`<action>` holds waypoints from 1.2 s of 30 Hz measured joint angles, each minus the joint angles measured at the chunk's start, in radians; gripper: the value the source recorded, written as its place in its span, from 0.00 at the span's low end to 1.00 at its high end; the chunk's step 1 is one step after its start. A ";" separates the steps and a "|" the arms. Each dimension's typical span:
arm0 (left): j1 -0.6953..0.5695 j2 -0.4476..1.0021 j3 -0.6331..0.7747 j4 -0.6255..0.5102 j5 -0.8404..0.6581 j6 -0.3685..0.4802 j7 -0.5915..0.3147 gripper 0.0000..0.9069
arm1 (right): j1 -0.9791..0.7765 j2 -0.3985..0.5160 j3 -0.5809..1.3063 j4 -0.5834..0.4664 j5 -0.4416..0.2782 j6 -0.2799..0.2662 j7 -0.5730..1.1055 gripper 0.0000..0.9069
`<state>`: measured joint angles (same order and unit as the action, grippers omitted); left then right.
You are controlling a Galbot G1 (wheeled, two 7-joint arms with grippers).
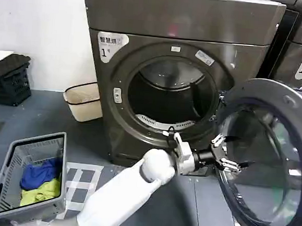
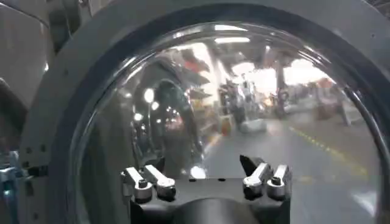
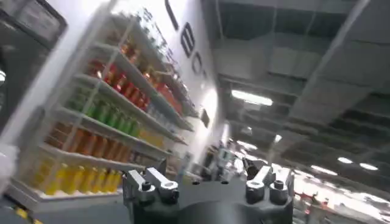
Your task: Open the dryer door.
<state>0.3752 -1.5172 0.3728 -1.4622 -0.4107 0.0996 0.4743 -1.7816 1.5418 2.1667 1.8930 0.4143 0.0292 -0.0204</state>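
The dryer door [image 1: 273, 159] hung swung wide to the right of the bare drum opening [image 1: 170, 96], so the opening looked essentially done. The left gripper [image 1: 226, 153], fingers apart, sat just inside its rim.

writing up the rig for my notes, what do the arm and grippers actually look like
The left arm is smooth glossy white with a rounded joint, ending in a black wrist. The left gripper has black fingers with silver metal links and screws. The right gripper looks the same: black body, black-tipped fingers on silver links.
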 joint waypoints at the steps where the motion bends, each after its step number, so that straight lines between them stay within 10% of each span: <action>1: -0.007 -0.009 0.005 0.014 0.002 0.000 0.000 1.00 | 0.001 0.003 0.000 0.000 -0.010 -0.001 0.003 1.00; 22: -0.102 -0.092 0.049 0.218 -0.005 0.017 -0.062 1.00 | 0.026 0.032 0.026 -0.002 -0.125 -0.118 0.253 1.00; 36: -0.052 -0.092 0.046 0.066 -0.063 0.167 -0.086 1.00 | 0.013 0.014 0.045 -0.065 -0.144 -0.112 0.271 1.00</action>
<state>0.3236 -1.6091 0.4188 -1.3962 -0.4740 0.2665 0.3879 -1.7684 1.5558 2.2112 1.8276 0.2700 -0.0829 0.2503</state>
